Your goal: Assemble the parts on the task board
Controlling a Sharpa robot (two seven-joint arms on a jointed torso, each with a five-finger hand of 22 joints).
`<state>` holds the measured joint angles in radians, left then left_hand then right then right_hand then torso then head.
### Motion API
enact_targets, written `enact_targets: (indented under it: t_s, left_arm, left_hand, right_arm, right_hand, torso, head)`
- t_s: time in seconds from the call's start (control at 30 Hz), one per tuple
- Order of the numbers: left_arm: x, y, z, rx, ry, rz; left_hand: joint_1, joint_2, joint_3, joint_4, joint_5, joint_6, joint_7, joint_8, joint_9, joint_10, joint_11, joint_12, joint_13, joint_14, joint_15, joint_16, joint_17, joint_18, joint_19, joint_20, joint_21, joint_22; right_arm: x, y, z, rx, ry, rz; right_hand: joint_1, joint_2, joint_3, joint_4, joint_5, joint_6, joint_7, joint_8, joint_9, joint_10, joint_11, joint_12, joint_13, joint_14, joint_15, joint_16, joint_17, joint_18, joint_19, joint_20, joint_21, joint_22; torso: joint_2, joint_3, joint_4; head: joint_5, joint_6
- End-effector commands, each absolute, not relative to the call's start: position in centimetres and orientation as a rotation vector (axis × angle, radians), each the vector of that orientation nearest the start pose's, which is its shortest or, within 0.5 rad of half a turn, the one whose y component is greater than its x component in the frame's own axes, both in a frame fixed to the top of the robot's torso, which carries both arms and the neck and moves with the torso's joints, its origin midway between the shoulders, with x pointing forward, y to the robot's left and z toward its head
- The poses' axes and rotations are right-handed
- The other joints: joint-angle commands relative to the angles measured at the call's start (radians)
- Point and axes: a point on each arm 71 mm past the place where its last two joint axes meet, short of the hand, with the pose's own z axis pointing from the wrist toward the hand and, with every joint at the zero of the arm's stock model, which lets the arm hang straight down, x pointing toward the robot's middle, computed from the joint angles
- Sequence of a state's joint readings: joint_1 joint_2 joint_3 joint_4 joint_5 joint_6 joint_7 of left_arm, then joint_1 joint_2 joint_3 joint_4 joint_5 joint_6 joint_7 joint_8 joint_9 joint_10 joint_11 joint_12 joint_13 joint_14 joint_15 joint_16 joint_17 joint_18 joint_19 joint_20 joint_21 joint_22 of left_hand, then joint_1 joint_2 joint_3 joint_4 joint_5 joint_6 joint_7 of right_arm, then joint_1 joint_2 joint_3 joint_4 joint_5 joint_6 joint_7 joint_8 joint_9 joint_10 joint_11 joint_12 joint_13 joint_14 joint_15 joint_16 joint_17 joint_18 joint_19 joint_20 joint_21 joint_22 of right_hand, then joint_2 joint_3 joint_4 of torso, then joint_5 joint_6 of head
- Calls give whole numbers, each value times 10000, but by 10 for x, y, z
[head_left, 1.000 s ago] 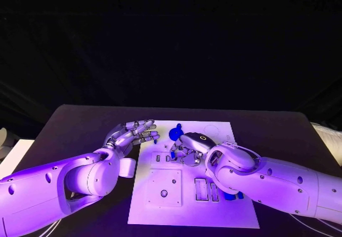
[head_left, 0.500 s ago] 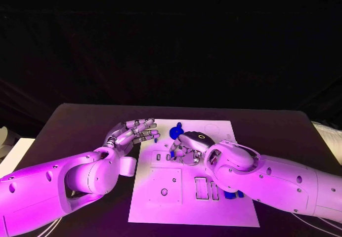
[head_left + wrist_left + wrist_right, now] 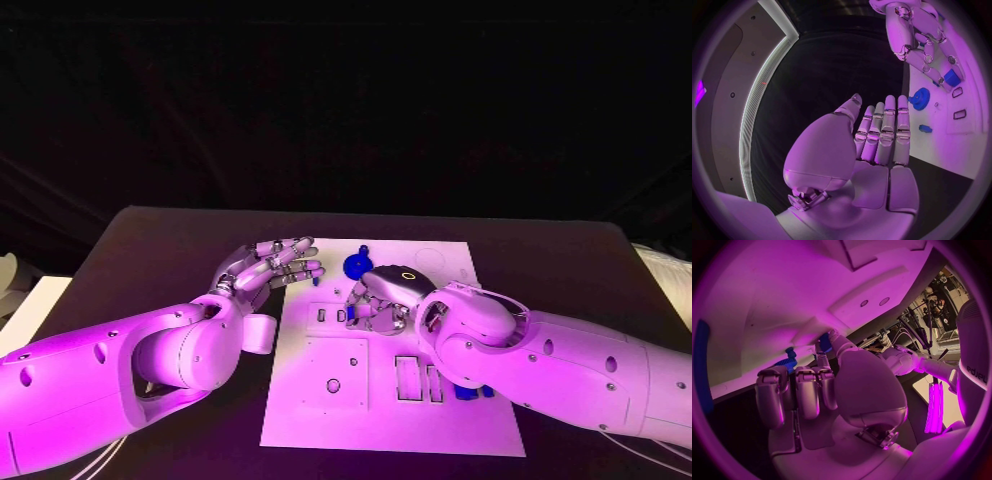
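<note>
Head view: left hand flat, fingers apart, empty beside the task board; right hand curled over it, grasp unclear.

A robotics lab, this: black tabletop against black drapes, a white task board laid at its middle, equipment racks and cabling crowding the room beyond.

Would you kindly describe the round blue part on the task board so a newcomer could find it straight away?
Start at the white task board in the middle of the black table. Near its far edge, between the left hand and the right hand, lies the round blue part. It is disc-shaped and larger than the small blue pieces elsewhere on the board.
</note>
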<state>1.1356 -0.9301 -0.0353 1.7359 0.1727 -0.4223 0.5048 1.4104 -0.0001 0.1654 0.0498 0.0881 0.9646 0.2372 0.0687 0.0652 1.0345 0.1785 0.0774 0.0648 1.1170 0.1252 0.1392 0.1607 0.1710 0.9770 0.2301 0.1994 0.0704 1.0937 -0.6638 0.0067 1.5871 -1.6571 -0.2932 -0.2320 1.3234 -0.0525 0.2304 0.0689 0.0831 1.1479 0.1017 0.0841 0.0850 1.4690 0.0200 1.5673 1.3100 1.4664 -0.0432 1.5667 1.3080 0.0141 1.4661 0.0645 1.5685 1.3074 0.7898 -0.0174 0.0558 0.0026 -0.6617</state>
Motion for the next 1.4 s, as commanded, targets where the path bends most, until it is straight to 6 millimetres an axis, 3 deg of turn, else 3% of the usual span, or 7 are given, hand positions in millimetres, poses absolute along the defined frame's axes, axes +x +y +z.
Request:
enact_targets:
  t_s: [0.03, 0.33, 0.6, 0.97, 1.2, 1.4]
  left_arm:
    - [440, 199, -186, -13153, 13164, -16328]
    - [440, 198, -186, -13156, 13171, -16330]
    - [440, 198, -186, -13156, 13183, -16348]
    - [440, 198, -187, -13174, 13250, -16399]
    - [441, 197, -188, -13231, 13374, -16382]
    - [442, 198, -190, -12936, 13829, -16181]
  left_hand:
    - [41, -24, 60, -16, -38, -72, 15, -27, -5, -50, 14, -19, -10, -17, 9, -63, 17, 110, 24, 28, -41, -10]
    - [26, -28, 75, -24, -39, -77, 18, -27, -5, -56, 16, -15, -10, -16, 10, -69, 19, 110, 25, 30, -46, -9]
    - [26, -28, 75, -24, -39, -77, 18, -27, -5, -56, 16, -15, -10, -16, 10, -69, 19, 110, 25, 30, -46, -9]
    - [8, -22, 120, -45, -39, -69, -3, -19, -3, -44, 2, 3, -7, 21, -2, -60, 33, 117, 49, 23, -41, -3]
    - [-114, -69, 324, -165, -45, 12, -86, 12, 6, 24, -102, 77, -6, 613, -190, 203, 237, 138, 580, -157, 244, 125]
    - [-402, -129, 480, -147, -47, 356, -319, 99, 24, 732, -444, 369, 60, 2036, -648, 979, 883, 134, 1806, -632, 1215, 601]
  right_arm:
    - [448, -99, -217, -3519, 17200, 6437]
    - [449, -101, -215, -3361, 16963, 6280]
    - [449, -100, -213, -3278, 16811, 6336]
    - [447, -98, -207, -3042, 16054, 6713]
    - [441, -94, -199, -3055, 15053, 7398]
    - [430, -98, -187, -3173, 14122, 8548]
  right_hand:
    - [-9, -84, -84, 17, -37, -30, 54, -59, 18, 1018, 65, 35, 2608, 1044, 20, 41, 2628, -139, 1042, 3, 19, 2626]
    - [-182, -233, -181, 113, -1, -142, 112, -135, -15, 1018, 117, 35, 2608, 1044, 62, 41, 2628, -134, 1030, 42, 8, 2604]
    - [-584, -518, -471, 414, 13, -316, 185, -188, -70, 1018, 189, 35, 2608, 1044, 130, 41, 2628, -125, 1011, 106, -10, 2570]
    - [-699, -732, -826, 851, -243, -918, 325, -235, -196, 827, 310, -381, 2437, 1044, 228, 41, 2628, -113, 984, 192, -37, 2519]
    - [-667, -834, -944, 1017, -268, -1097, 373, -220, -194, 738, 360, -571, 2357, 1044, 273, 41, 2628, -109, 977, 237, -45, 2505]
    - [-612, -906, -1005, 1082, -250, -1093, 373, -189, -177, 765, 362, -512, 2379, 1044, 283, 41, 2628, -111, 980, 253, -41, 2512]
  torso:
    - [-2, 3, -10]
    - [2, -1, -4]
    - [0, -2, -3]
    - [6, 5, -1]
    - [-4, 6, 5]
    - [-17, 18, 0]
  head:
    - [-12, -9]
    - [-39, 9]
    - [-40, 23]
    - [-50, 14]
    - [-48, 29]
    - [-34, 46]
